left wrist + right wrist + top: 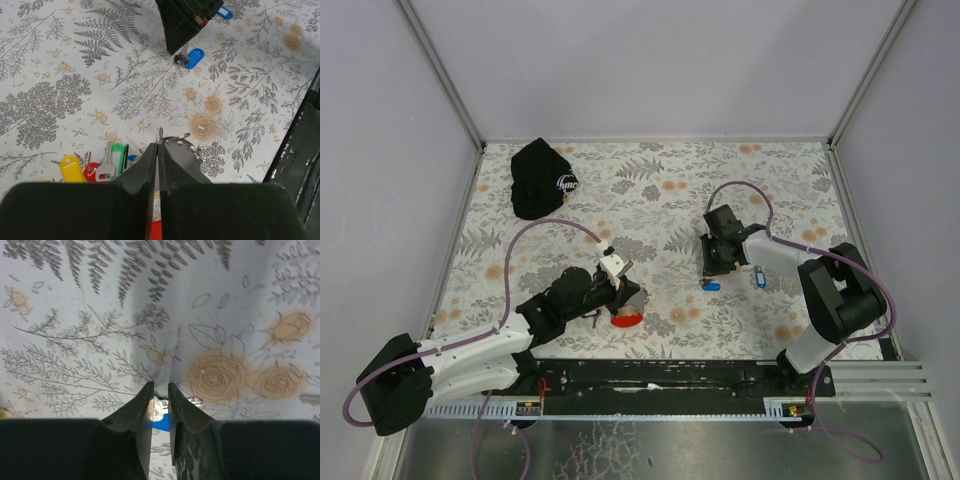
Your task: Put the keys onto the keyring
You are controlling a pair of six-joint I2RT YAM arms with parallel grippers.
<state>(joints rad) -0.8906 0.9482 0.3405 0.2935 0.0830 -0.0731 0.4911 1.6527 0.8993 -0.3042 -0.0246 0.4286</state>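
My left gripper point(158, 145) is shut on the keyring point(178, 138), whose thin wire loops stick out past the fingertips; the ring's red plastic piece point(626, 320) shows below the jaws. A cluster of keys point(106, 165) with yellow, red and green tags lies just left of it on the table. My right gripper point(160, 386) stands tip-down over a blue-tagged key point(192, 58) that lies on the cloth. Its jaws stand narrowly apart, empty, just above that key's metal end point(159, 407). A second blue-tagged key point(760, 278) lies to the right.
A black cap point(540, 178) with a white logo lies at the back left of the floral tablecloth point(660, 190). Grey walls enclose the table on three sides. The black rail point(670, 375) with the arm bases runs along the near edge.
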